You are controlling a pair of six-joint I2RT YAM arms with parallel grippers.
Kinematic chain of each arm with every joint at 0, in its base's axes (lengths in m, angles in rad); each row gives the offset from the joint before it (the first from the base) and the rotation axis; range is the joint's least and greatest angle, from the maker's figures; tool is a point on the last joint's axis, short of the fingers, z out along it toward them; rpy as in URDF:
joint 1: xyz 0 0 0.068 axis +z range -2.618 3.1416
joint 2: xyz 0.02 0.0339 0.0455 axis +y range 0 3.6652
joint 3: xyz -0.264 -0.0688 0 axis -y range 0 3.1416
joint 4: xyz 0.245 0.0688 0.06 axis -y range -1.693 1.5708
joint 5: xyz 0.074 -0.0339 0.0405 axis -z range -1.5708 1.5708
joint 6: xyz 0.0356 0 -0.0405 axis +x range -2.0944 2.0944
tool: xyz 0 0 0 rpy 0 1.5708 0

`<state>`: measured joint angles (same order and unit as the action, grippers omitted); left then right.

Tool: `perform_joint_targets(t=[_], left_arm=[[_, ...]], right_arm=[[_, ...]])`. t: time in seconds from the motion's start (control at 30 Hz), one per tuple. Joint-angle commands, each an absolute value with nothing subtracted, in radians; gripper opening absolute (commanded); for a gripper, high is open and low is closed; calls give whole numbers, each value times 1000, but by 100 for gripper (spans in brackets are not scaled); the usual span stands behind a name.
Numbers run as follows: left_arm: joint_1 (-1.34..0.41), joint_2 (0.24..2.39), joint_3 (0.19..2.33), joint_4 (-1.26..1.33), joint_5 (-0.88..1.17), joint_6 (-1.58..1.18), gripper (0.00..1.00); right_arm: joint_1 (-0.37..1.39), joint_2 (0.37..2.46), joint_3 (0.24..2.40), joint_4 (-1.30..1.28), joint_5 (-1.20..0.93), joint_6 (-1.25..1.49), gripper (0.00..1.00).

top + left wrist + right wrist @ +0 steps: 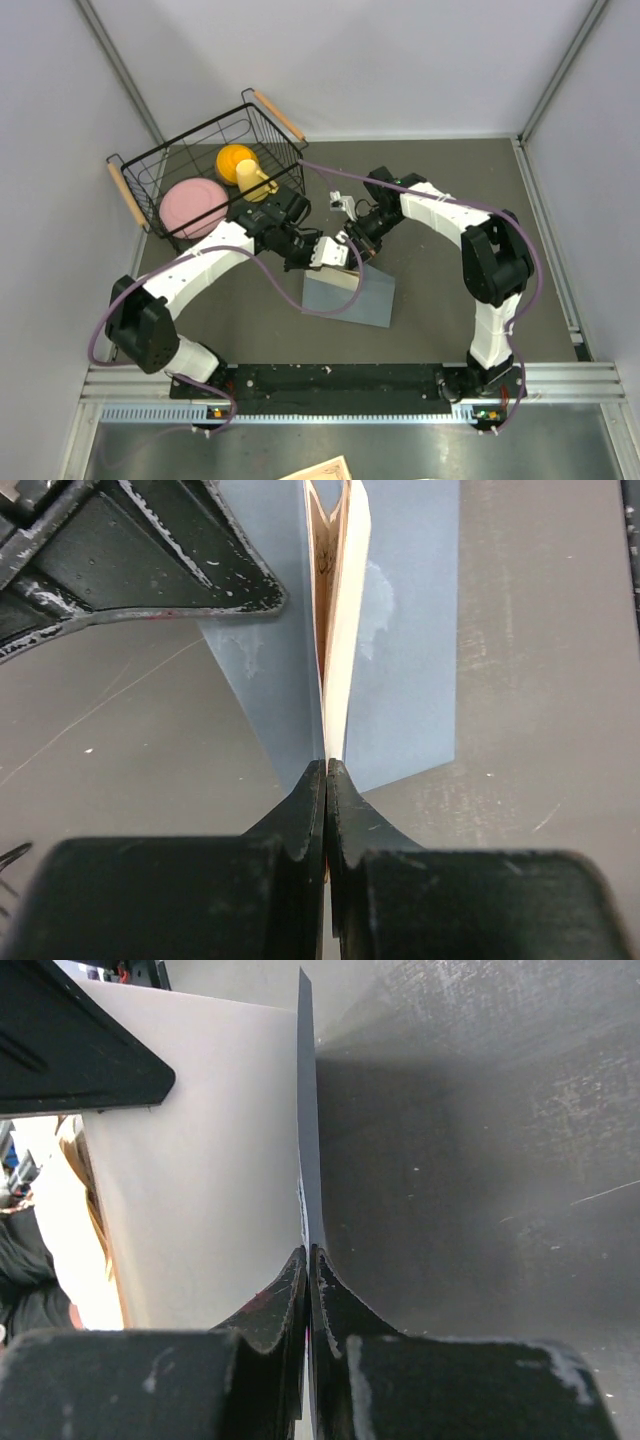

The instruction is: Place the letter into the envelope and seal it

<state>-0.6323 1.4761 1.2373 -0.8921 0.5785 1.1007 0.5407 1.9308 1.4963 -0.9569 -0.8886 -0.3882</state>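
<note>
My left gripper point(327, 767) clamps the letter point(345, 630) by its edge. My right gripper point(308, 1253) clamps the envelope point(368, 300) by a thin edge, midway between the side edges of the table point(450, 200).

- A black wire basket point(180, 134) with wooden handles stood at the table's point(450, 330) far left.
- A pink plate point(193, 203) lay inside it.
- An orange bowl point(236, 158) and a yellow cup point(254, 181) sat beside the plate.
</note>
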Motion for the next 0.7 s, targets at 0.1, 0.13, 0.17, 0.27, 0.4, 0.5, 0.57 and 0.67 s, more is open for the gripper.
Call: perform_joint_targets(t=[0.1, 0.13, 0.17, 0.27, 0.4, 0.5, 0.57, 0.67], left_arm=[[-666, 1381, 1189, -733, 488, 1039, 0], [-667, 1382, 1193, -733, 476, 1031, 0], [-667, 1382, 1195, -733, 471, 1029, 0], [-667, 1381, 1198, -727, 459, 1022, 0], [-673, 1390, 1197, -742, 442, 1032, 0], [-686, 1393, 1197, -742, 434, 1008, 0], [-702, 1390, 1193, -733, 423, 988, 0], [-721, 1385, 1192, -733, 411, 974, 0]], right_arm=[[545, 1907, 1488, -931, -939, -331, 0], [545, 1910, 1488, -928, -942, -328, 0], [545, 1911, 1486, -925, -942, -318, 0], [546, 1916, 1485, -917, -940, -301, 0], [546, 1928, 1483, -905, -943, -262, 0], [543, 1937, 1483, -896, -972, -207, 0], [545, 1940, 1479, -882, -980, -163, 0], [545, 1939, 1465, -870, -989, -124, 0]])
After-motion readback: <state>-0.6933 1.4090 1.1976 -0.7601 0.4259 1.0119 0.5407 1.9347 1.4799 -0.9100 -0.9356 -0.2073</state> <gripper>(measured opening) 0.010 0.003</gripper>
